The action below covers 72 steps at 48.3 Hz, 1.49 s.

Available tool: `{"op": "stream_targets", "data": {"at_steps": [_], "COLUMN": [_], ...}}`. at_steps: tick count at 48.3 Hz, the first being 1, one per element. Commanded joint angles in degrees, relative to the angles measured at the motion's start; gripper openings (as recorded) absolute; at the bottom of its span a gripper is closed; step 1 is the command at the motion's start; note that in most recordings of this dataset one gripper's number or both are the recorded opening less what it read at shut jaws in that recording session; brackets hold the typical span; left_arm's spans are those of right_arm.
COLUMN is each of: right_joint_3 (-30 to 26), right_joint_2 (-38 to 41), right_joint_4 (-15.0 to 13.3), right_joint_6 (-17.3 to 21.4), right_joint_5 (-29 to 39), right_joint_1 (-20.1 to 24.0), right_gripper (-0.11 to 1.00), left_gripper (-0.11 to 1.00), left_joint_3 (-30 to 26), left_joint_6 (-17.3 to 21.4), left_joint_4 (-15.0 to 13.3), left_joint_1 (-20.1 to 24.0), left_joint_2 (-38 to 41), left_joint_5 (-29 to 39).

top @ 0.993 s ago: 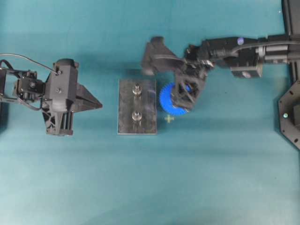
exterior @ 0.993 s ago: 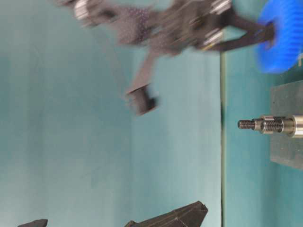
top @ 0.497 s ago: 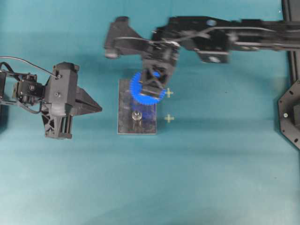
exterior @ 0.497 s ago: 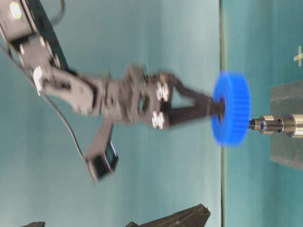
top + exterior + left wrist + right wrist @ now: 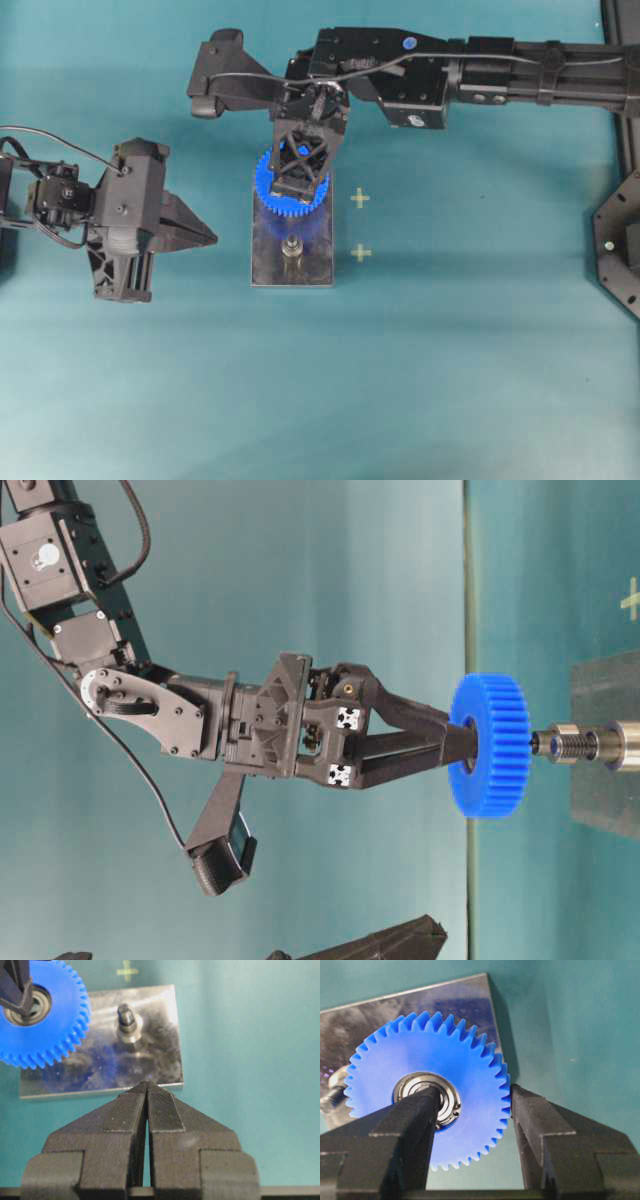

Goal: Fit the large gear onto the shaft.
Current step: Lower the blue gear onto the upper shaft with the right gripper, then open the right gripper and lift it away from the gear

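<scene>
Right pincer (image 5: 455, 742) pinching large gear (image 5: 489, 744) just above shaft (image 5: 570, 745), left pincer (image 5: 147, 1094) pressed together.

Plate (image 5: 292, 262) at mid worktop (image 5: 450, 380), large gear (image 5: 290, 185) held above its far shaft (image 5: 575, 745), just off the tip, second shaft (image 5: 292, 247) on the near half, left gripper (image 5: 205, 236) left of the plate, right gripper (image 5: 300, 180) over it

Overhead faces down; table-level sideways; wrists close on plate (image 5: 165, 1015).
</scene>
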Motion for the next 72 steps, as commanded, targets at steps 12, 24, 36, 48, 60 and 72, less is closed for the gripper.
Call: {"op": "stream_targets", "data": {"at_steps": [12, 24, 36, 48, 60, 72], "right_joint_3": [-1.67, -1.67, -1.67, -1.67, -1.76, -1.93], "right_joint_2": [-0.7, -0.62, -0.62, -0.44, 0.0, 0.0], "right_joint_4": [-0.88, -0.62, 0.0, 0.26, 0.18, -0.09], "right_joint_6": [-0.09, 0.0, -0.09, 0.7, 1.76, 2.9], "right_joint_5": [0.0, 0.0, -0.18, 0.0, 0.18, 0.26], "right_joint_1": [-0.18, -0.18, -0.18, -0.18, -0.09, -0.18], "right_gripper": [0.48, 0.48, 0.48, 0.48, 0.5, 0.66], "left_gripper": [0.0, 0.0, 0.0, 0.0, 0.0, 0.0], "left_joint_3": [-0.97, -0.97, -0.97, -0.88, -0.79, -0.97], "left_joint_6": [-0.18, -0.18, -0.18, -0.35, -2.55, -2.64], "left_joint_4": [0.18, 0.09, 0.09, 0.09, 0.18, 0.18], "left_joint_1": [-0.35, -0.44, -0.44, -0.44, -0.88, -1.23], "left_joint_2": [-0.35, -0.26, -0.35, -0.26, -0.26, -0.26], "left_joint_5": [-0.44, -0.44, -0.44, -0.44, -0.44, -0.44]}}
